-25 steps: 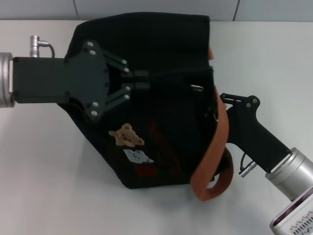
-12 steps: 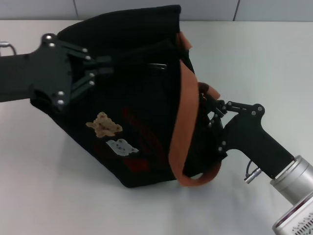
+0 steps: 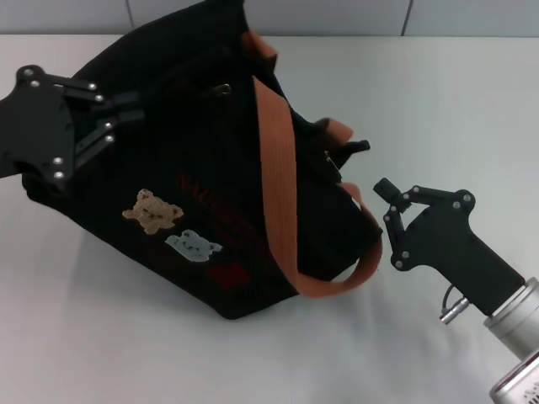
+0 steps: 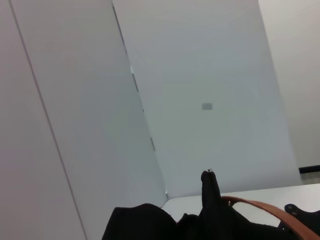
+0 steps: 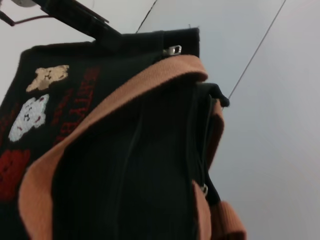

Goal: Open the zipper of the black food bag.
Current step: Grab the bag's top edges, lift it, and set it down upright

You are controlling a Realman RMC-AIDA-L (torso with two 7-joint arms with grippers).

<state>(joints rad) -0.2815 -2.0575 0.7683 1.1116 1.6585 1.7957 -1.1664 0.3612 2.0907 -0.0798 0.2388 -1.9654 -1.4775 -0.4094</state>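
Head view: the black food bag (image 3: 202, 160) lies tilted, long axis running from 10 toward 4 o'clock. The left gripper (image 3: 126, 118), pressed together, pinches the bag's top edge at 9 o'clock. The right gripper (image 3: 389, 220), shut, stands just off the bag's 4 o'clock corner.

Left wrist view: mostly pale wall, with bag fabric and an orange-brown strap (image 4: 260, 209) at the bottom.

Right wrist view: the zipper (image 5: 197, 150) runs up the bag's end panel, facing the right claw.

White table (image 3: 455, 101) carries just one item: the black food bag (image 3: 210, 168) (orange-brown strap draped across it), lying tilted.

White table (image 3: 472, 101) (pale panelled wall (image 4: 200, 75))
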